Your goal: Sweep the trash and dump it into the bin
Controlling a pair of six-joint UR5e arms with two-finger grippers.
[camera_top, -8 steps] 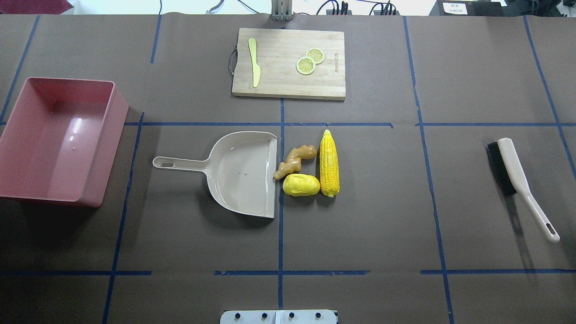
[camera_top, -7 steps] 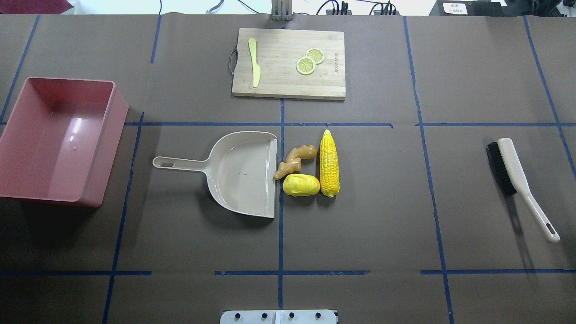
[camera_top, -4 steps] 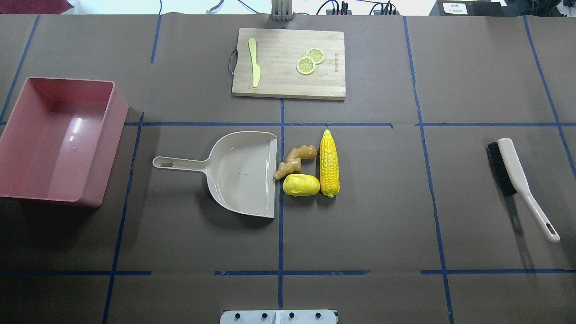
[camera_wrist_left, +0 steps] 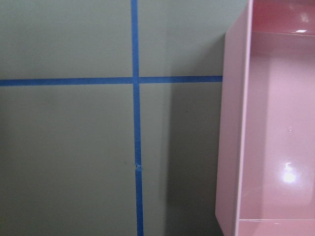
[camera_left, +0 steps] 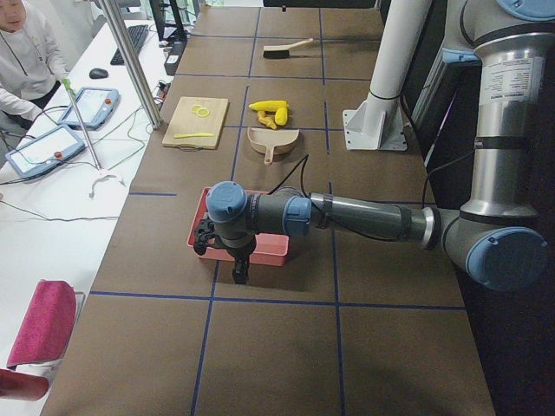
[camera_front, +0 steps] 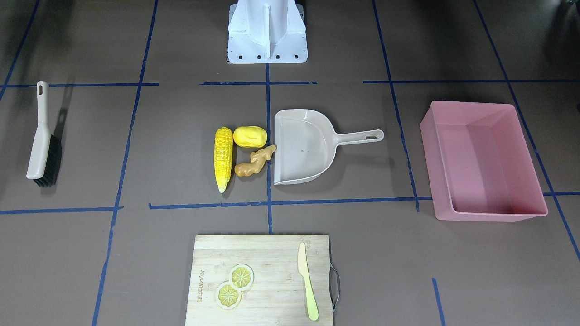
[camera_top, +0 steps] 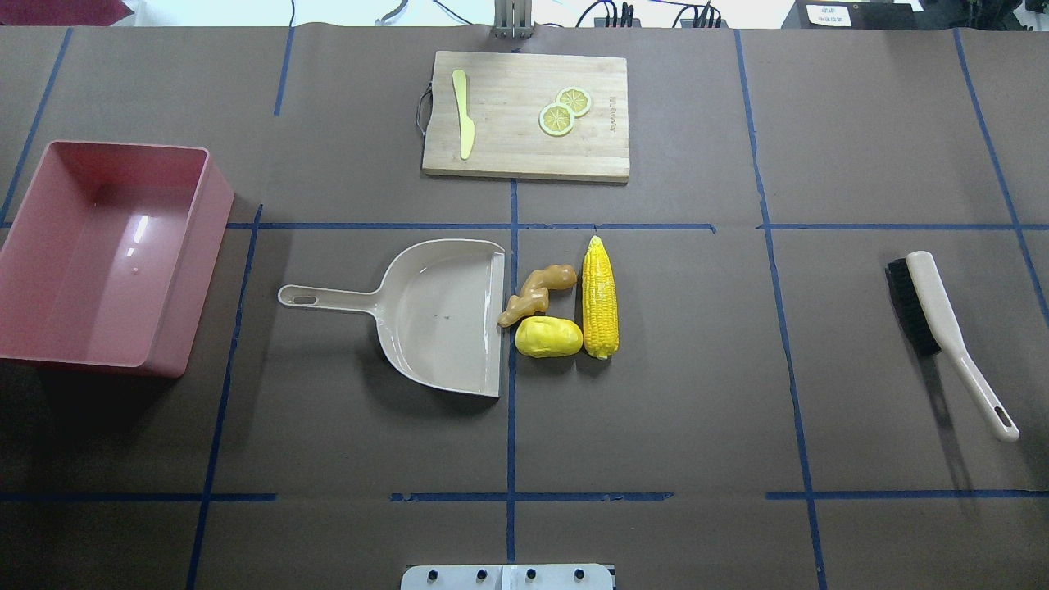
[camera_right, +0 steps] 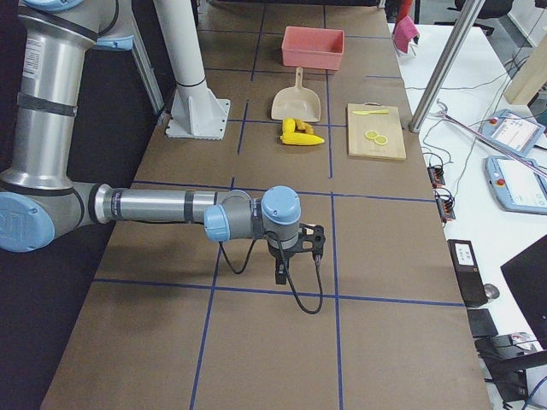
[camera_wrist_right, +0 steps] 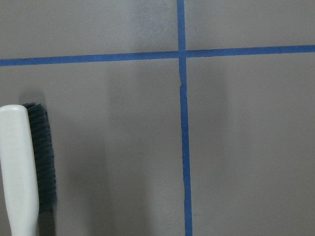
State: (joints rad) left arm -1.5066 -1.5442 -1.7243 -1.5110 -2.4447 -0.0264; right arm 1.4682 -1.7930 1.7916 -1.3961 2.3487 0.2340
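Start on the robot's left side. The left gripper [camera_left: 240, 276] hangs well above the table, just beside the pink bin [camera_top: 205, 254], on the side away from the food. You only see it from the end of the table, so you cannot tell if its fingers are wide or closed. No view shows anything in it. The bin has nothing in it.

Next comes the beige dustpan [camera_top: 442, 315]. Its handle points at the bin and its open mouth faces the other way, toward the trash. All the trash sits right at that mouth. The ginger root [camera_top: 537, 293] touches the lip. The potato lump [camera_top: 548, 337] is just beside the lip. The corn cob [camera_top: 599, 297] lies behind them both, long and straight, lined up with the lip. I think one push toward the pan could move all three in.

Far over on the robot's right lies the brush [camera_top: 942, 328], well apart from the trash. It lies long, a bit slanted, with the black bristles away from the robot and the handle end closer to it. The right gripper [camera_right: 279, 275] is the near one. Its camera sees the brush head just off to one side. Again, you cannot tell how open it is.

I think the brush comes first.
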